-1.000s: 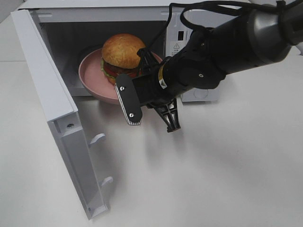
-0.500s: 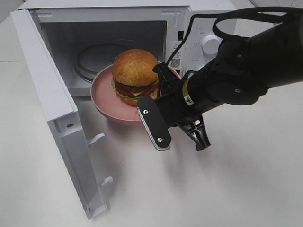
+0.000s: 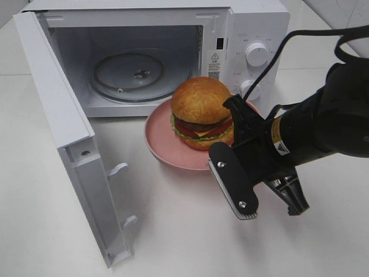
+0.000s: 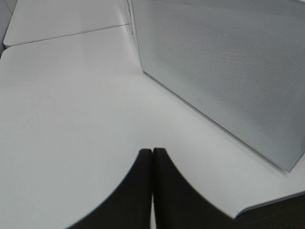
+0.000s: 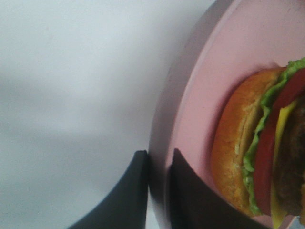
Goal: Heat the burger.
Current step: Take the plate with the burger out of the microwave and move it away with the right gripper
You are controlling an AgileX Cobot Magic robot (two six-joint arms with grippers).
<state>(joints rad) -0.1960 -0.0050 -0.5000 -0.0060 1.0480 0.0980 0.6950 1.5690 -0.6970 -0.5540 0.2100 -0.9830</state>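
The burger [image 3: 200,109], a golden bun with patty, cheese, tomato and lettuce, sits on a pink plate [image 3: 167,144] outside the microwave [image 3: 253,29], just in front of its open cavity. My right gripper [image 3: 237,112] is shut on the plate's right rim. In the right wrist view its two dark fingers [image 5: 138,191] pinch the plate's rim [image 5: 209,95], with the burger [image 5: 267,152] close beside them. My left gripper [image 4: 152,157] shows only in its wrist view, fingers pressed together and holding nothing, over the white table.
The microwave door [image 3: 55,109] stands swung wide open on the left, and its meshed outer face [image 4: 224,71] fills the upper right of the left wrist view. The glass turntable [image 3: 135,72] inside is bare. Control knobs [image 3: 256,53] sit on the right panel. White tabletop [image 3: 173,231] lies in front.
My right gripper has drawn the plate and burger out of the microwave cavity, toward the front and right. The turntable is now uncovered.
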